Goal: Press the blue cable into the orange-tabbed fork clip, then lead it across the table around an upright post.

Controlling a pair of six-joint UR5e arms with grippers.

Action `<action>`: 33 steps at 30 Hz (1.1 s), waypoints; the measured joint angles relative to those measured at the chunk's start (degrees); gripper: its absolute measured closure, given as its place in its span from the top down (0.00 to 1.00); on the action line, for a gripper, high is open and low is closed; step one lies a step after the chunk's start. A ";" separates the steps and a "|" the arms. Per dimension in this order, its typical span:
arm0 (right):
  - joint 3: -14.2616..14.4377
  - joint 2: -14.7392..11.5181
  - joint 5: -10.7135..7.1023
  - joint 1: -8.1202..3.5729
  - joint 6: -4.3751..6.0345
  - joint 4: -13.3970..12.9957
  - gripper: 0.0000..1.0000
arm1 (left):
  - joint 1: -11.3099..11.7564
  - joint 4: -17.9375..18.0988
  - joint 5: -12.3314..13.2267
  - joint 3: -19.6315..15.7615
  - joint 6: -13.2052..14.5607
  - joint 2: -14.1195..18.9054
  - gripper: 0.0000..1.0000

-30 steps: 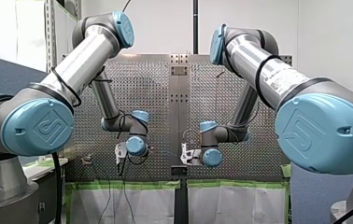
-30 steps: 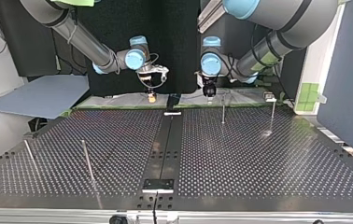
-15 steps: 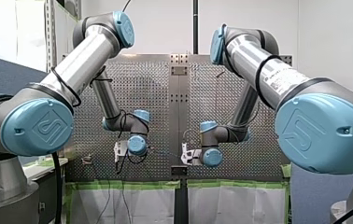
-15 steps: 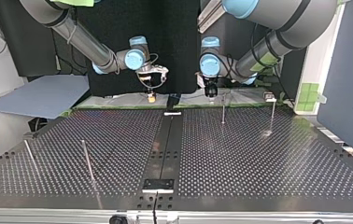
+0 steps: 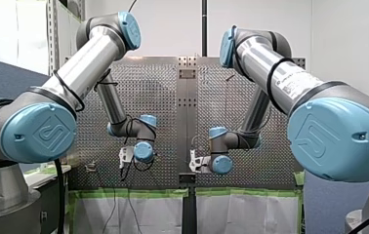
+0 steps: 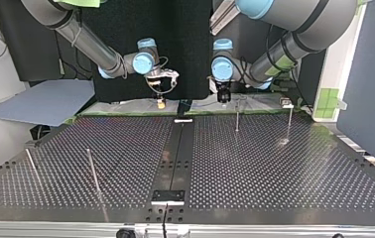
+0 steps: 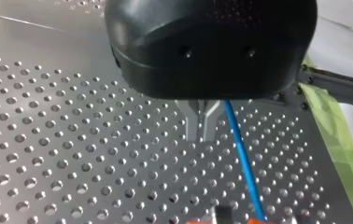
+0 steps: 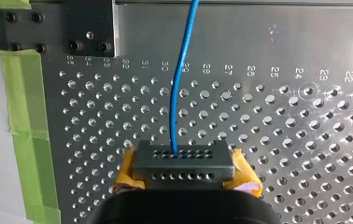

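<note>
Nudged toward top view's 3 o'clock, left end effector [image 6: 223,98], fingers together beside blue cable [image 7: 242,158], has upright post [image 6: 237,116] at 4 o'clock; right end effector [image 8: 184,163] clamps the cable.

Perforated metal worktop [image 8: 282,116] with a dull sheen. Smooth, plastic-coated blue cable [image 8: 180,84]. Matt green tape [image 8: 23,107] along its edge.

Blue cable [image 7: 242,158]: thin, gently bowed; upright post [image 6: 237,119]: slim, vertical.

The orange-tabbed clip [image 7: 258,221] is mostly cut off.
</note>
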 joint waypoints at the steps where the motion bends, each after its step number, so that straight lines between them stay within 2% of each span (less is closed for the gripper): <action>1: 0.00 0.01 0.00 0.00 0.00 0.04 0.00 | 0.00 -0.01 0.16 0.00 -0.03 0.02 0.00; 27: -0.01 0.04 0.08 -0.01 0.00 0.11 0.00 | -0.01 -0.13 0.48 0.37 -1.92 0.07 0.00; 28: -0.01 0.04 0.09 -0.01 0.00 0.09 0.00 | -0.01 -0.13 0.48 0.37 -1.91 0.06 0.05; 29: -0.01 0.04 0.09 -0.01 0.00 0.08 0.00 | -0.01 -0.13 0.49 0.37 -1.88 0.07 0.05; 31: -0.01 0.04 0.10 -0.01 0.00 0.05 0.00 | -0.03 -0.16 0.50 0.37 -1.80 0.08 0.26; 32: -0.01 0.04 0.10 -0.01 0.00 0.04 0.00 | -0.04 -0.22 0.49 0.38 -1.75 0.07 0.26; 33: 0.00 0.04 0.10 -0.01 0.00 0.04 0.00 | -0.06 -0.37 0.46 0.37 -1.69 0.07 0.33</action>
